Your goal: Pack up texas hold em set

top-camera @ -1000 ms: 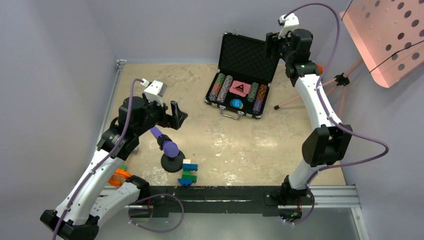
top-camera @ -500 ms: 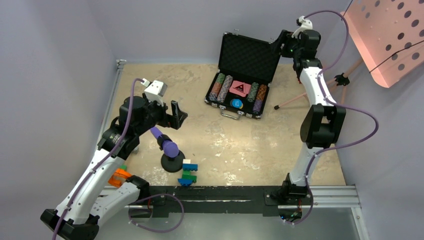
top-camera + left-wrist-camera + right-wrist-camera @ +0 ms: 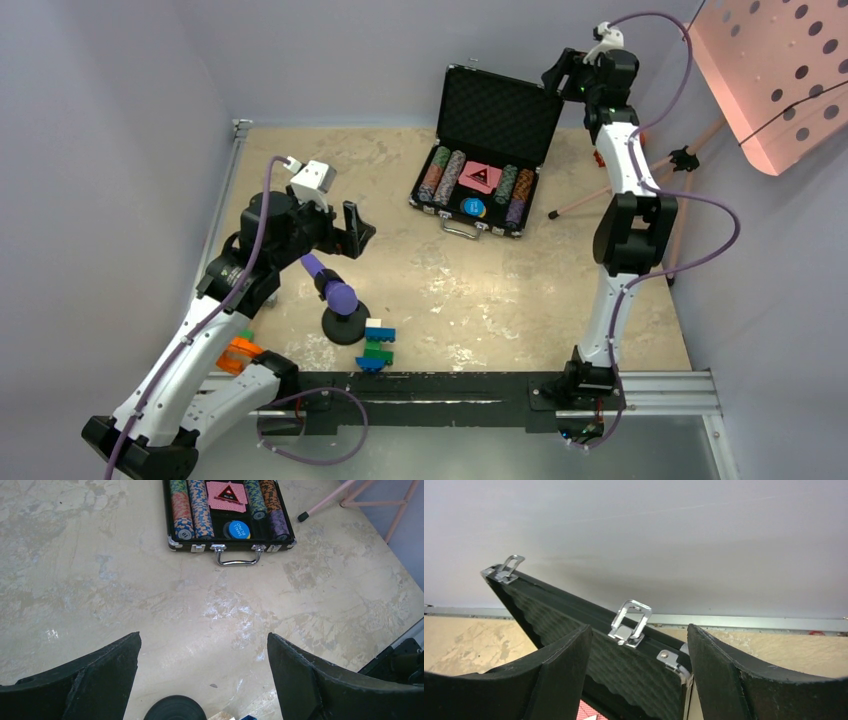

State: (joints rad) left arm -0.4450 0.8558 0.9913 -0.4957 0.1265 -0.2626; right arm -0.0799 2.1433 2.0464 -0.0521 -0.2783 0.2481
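Note:
The black case [image 3: 500,110] stands open at the back of the table, its foam-lined lid upright. Its tray holds rows of striped chips [image 3: 440,172], pink cards [image 3: 478,177] and a blue round button [image 3: 473,208]. My right gripper [image 3: 556,72] hovers at the lid's upper right corner. In the right wrist view the right gripper [image 3: 639,630] is open, its fingers [image 3: 569,665] on either side of that corner and a silver latch [image 3: 630,622]. My left gripper [image 3: 357,232] is open over bare table, well left of the case. The left wrist view has the left gripper [image 3: 203,637] empty, the case [image 3: 230,515] far ahead.
A purple-tipped object on a black round base [image 3: 340,305] and a toy-brick figure [image 3: 378,345] stand near the front, below my left gripper. A pink perforated board [image 3: 775,70] on a tripod [image 3: 600,195] stands to the right of the case. Walls close in behind it.
The right arm has straightened and lowered its wrist across to the lid's top right corner. Its jaws have widened a little. The left arm has not moved.

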